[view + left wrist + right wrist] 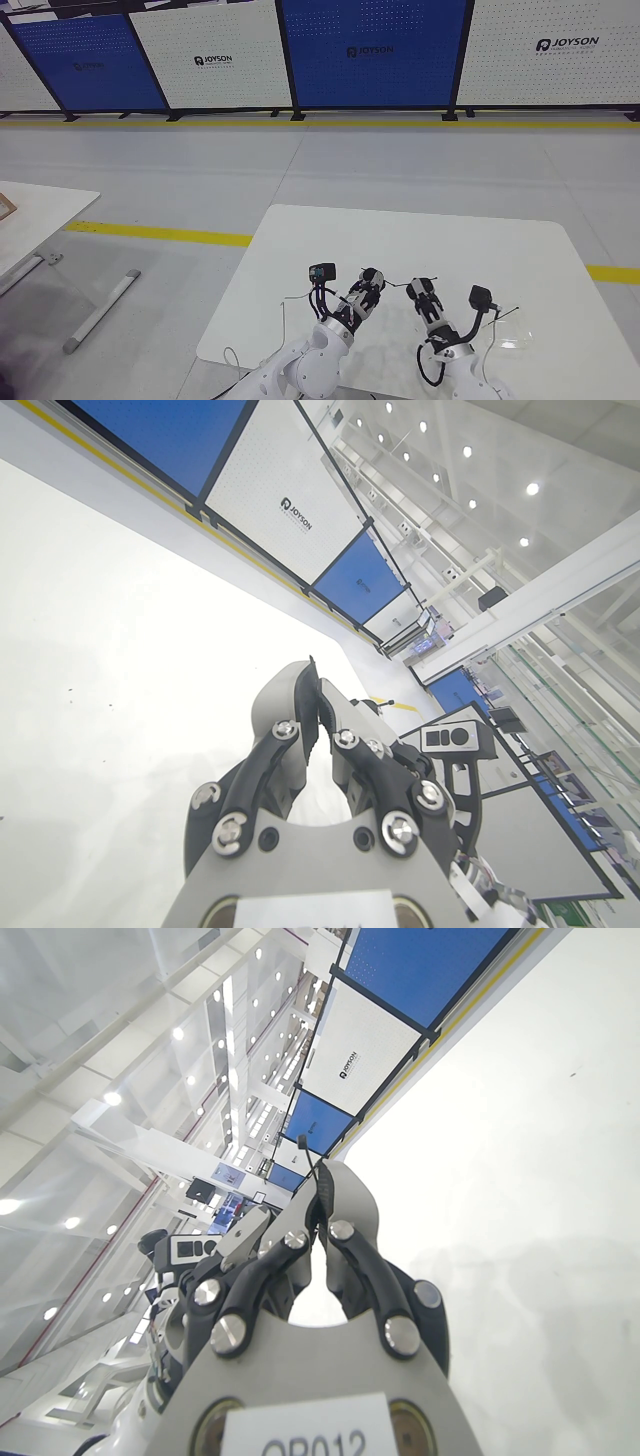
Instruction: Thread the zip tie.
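Note:
My right gripper (320, 1178) is shut on a thin black zip tie (306, 1150), whose small square head sticks out past the fingertips. From above, the right gripper (420, 288) is held over the near part of the white table (450, 240), with the zip tie (396, 284) pointing at the left gripper (372, 278) close beside it. My left gripper (314, 680) has its black pads pressed together, and I cannot tell whether anything lies between them. Behind it the zip tie's head (385, 702) juts from the right gripper.
A clear plastic sheet or bag (510, 343) lies near the table's front right edge. A second white table (40, 215) stands off to the left. Blue and white panels (370, 50) line the far side of the floor.

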Robot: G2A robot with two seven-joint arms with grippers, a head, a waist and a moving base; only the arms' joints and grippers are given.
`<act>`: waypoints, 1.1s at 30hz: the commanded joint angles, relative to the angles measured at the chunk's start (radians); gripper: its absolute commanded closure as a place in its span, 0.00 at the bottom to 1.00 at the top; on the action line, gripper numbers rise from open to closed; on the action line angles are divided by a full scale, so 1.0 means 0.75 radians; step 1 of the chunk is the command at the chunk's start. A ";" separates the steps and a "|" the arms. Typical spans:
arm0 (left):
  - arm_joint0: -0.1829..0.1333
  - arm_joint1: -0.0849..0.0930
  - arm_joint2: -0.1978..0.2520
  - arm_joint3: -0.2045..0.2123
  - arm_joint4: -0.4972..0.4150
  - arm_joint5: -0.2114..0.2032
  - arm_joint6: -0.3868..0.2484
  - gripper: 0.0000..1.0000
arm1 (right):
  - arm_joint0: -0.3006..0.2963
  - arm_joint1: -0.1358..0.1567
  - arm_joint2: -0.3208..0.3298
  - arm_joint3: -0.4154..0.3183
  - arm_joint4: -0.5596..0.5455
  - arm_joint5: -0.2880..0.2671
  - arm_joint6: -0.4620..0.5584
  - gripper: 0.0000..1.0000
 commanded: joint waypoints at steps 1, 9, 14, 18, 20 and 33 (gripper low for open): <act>0.000 0.000 0.000 0.000 0.000 0.000 0.000 1.00 | -0.007 -0.001 0.007 -0.003 -0.002 -0.009 -0.004 1.00; 0.000 0.000 0.000 0.000 0.000 0.000 0.000 1.00 | -0.028 -0.006 0.030 -0.015 -0.009 -0.020 0.004 1.00; 0.000 0.000 0.000 0.000 0.000 0.000 0.000 1.00 | -0.024 -0.011 0.033 -0.015 -0.019 -0.008 0.017 1.00; 0.000 0.000 0.000 0.000 0.000 0.000 0.000 1.00 | -0.020 -0.015 0.031 -0.014 -0.028 0.005 0.025 1.00; 0.000 0.000 0.000 0.000 0.000 0.000 0.000 1.00 | -0.017 -0.018 0.031 -0.011 -0.029 0.007 0.028 1.00; 0.000 0.000 0.000 0.000 0.000 0.000 0.000 1.00 | -0.006 -0.034 0.027 0.007 -0.037 0.008 0.046 1.00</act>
